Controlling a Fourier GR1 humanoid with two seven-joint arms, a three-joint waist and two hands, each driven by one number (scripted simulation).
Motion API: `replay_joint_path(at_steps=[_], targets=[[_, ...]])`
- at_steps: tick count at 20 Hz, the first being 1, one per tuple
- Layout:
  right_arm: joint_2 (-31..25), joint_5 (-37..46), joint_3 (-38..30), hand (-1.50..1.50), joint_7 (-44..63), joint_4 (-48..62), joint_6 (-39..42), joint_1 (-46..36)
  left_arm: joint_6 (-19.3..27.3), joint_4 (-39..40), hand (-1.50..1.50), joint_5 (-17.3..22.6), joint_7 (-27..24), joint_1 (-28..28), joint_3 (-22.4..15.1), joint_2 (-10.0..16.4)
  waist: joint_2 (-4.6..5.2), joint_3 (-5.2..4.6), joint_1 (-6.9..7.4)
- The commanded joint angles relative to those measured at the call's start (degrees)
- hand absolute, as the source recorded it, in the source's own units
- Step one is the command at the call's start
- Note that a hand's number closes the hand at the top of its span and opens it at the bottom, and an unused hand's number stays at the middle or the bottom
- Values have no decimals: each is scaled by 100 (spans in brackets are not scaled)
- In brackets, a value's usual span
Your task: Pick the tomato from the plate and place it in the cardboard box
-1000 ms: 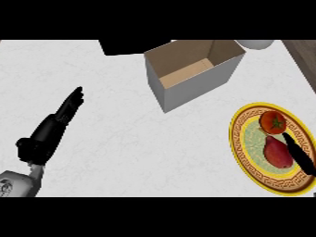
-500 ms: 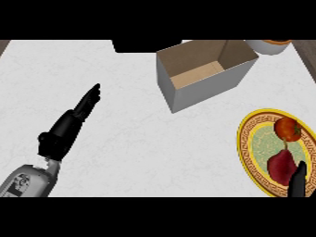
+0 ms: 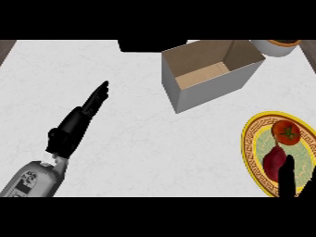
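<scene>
Though glossy, round tomato (image 3: 285, 132) on gold-rimmed plate (image 3: 249, 139)

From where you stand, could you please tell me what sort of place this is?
Probably a kitchen counter: a pale marbled worktop carries a round yellow-rimmed plate with a red tomato on it, and an open cardboard box.

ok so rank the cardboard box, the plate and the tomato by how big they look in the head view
1-2. cardboard box and plate: too close to rank; the box stands taller, but farther from the camera, and the right hand covers part of the plate.
3. tomato: clearly smallest.
</scene>
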Motion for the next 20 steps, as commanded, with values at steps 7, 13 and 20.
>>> replay_joint_path(at_steps=[7, 13, 20], targets=[[546, 1945, -102, -150, 2475, -1476, 2692, -924, -267, -34, 0, -111, -109, 263, 270, -47, -5, 74, 40], [700, 1744, -391, -150, 2382, -751, 2770, -1438, -180, -86, 0, -668, 200, 167, 315, -603, -4, 80, 28], [714, 1766, -601, -150, 1666, -44, 2090, -1586, -808, 514, 0, -757, -48, -125, 944, -834, 0, 80, 16]])
